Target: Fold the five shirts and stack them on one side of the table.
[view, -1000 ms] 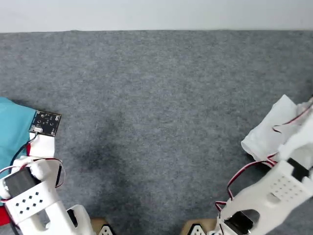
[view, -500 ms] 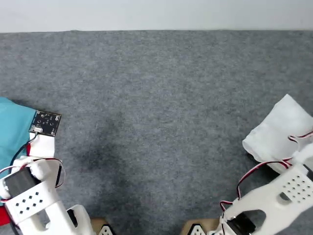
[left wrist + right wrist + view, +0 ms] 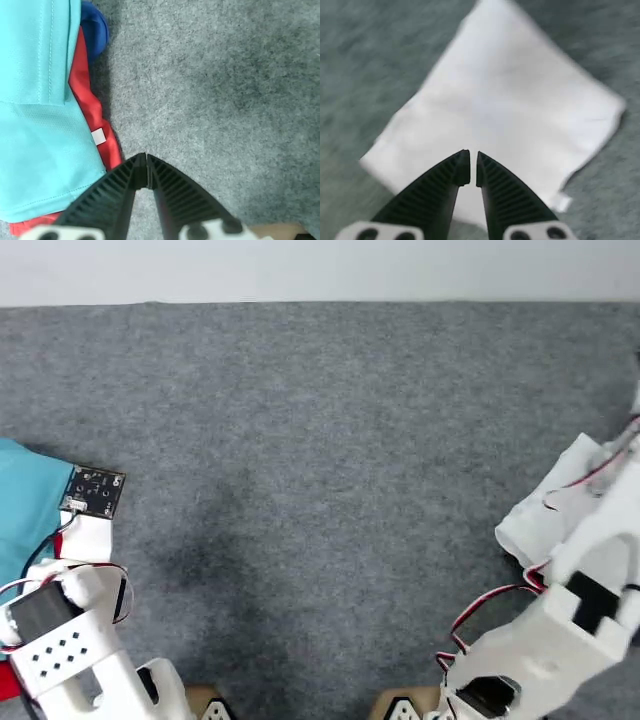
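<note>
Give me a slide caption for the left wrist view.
Shut left gripper over the grey mat, beside a teal shirt lying on a red shirt, a blue shirt peeking out.

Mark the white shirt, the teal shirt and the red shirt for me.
white shirt (image 3: 510,100), right wrist view, middle of its folded top face.
teal shirt (image 3: 35,125), left wrist view, middle of the top layer.
red shirt (image 3: 80,80), left wrist view, the strip showing beside the teal shirt.

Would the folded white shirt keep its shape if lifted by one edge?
Probably not: the white shirt looks like soft, thin cloth, so it would likely droop and unfold. Pushed across the rough gray mat, it may bunch.
</note>
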